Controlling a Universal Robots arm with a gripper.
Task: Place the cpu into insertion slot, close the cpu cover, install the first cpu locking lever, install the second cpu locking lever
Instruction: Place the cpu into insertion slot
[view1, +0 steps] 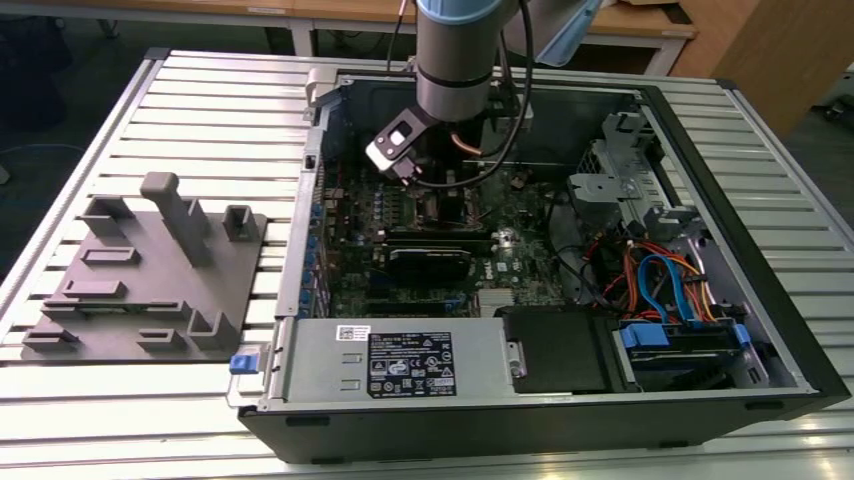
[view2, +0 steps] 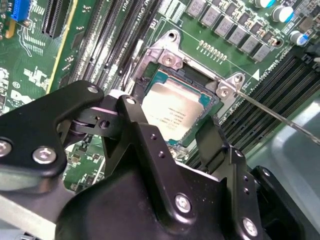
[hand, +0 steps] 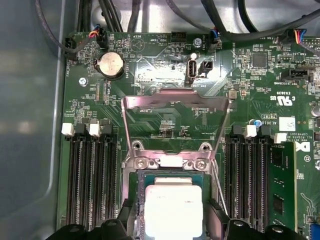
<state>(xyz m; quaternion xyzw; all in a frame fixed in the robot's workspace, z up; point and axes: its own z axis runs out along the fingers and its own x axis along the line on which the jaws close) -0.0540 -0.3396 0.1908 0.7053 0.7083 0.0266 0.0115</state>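
Straddles the flat square silver-topped cpu (view2: 172, 105) with the black gripper (view2: 171, 125); cannot tell whether clamped or let go. Shows the chip lying flat in the dark, silver-rimmed insertion slot (hand: 170, 162); leaves the thin silver frame-shaped cpu cover (hand: 175, 99) swung back, clearing the way in.

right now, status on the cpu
Gripper low over cpu. Cpu lying in insertion slot. Cpu cover standing open. Locking lever unlatched.
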